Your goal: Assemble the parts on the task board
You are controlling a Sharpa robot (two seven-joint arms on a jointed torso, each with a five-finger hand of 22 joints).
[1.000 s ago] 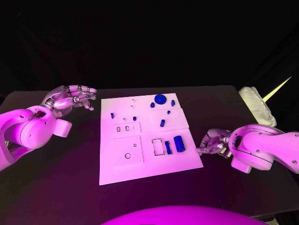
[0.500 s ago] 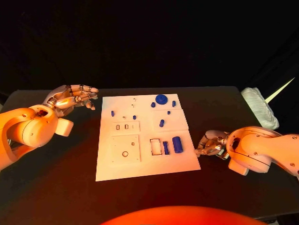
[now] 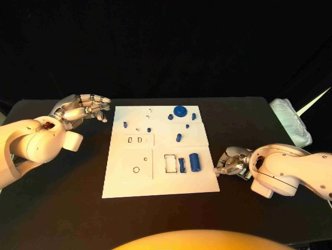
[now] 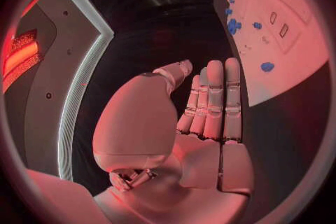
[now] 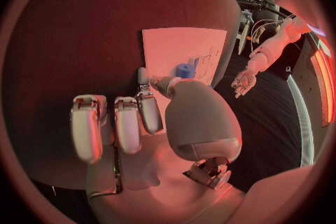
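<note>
The white task board (image 3: 160, 177) lies in the middle of the black table. Several small blue parts rest on its far half, among them a round part (image 3: 180, 110). A blue cylinder (image 3: 195, 162) and a thinner blue bar (image 3: 182, 165) lie beside a rectangular slot near the board's right edge. My right hand (image 3: 232, 162) hovers over the table just right of that edge, fingers curled in, holding nothing; the blue cylinder (image 5: 185, 70) shows beyond its thumb. My left hand (image 3: 83, 108) hovers off the board's far left corner, fingers straight and empty (image 4: 210, 117).
A white ribbed object (image 3: 290, 125) lies at the table's far right edge. Bare black table (image 3: 60, 208) surrounds the board on the left and in front. The board (image 4: 294, 39) with its blue parts lies ahead of the left palm.
</note>
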